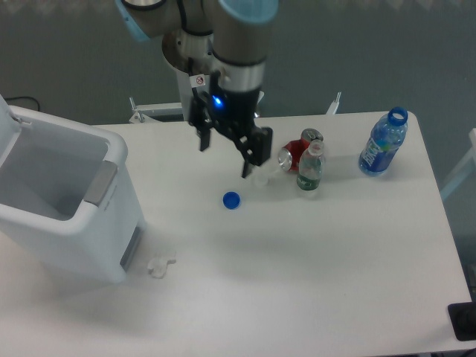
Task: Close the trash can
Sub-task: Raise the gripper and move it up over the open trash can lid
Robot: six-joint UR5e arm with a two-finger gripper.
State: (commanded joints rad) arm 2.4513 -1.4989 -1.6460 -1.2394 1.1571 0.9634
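One trash can (63, 204) stands at the left edge of the table (312, 268), its lid (6, 126) swung up and back so the white hollow inside lies open; a grey strip runs down its front wall. One gripper (251, 160) hangs over the middle of the table toward the far edge, well apart from the can, holding nothing, and its jaws stand wide apart. Two bottles are in sight: one blue bottle (383, 143) without a cap near the far right corner, and one small clear bottle (310, 168) upright beside one red drink can (296, 152). One blue cap (231, 200) lies alone near the table's middle. One small white scrap (158, 266) lies just beside the trash can's front corner.
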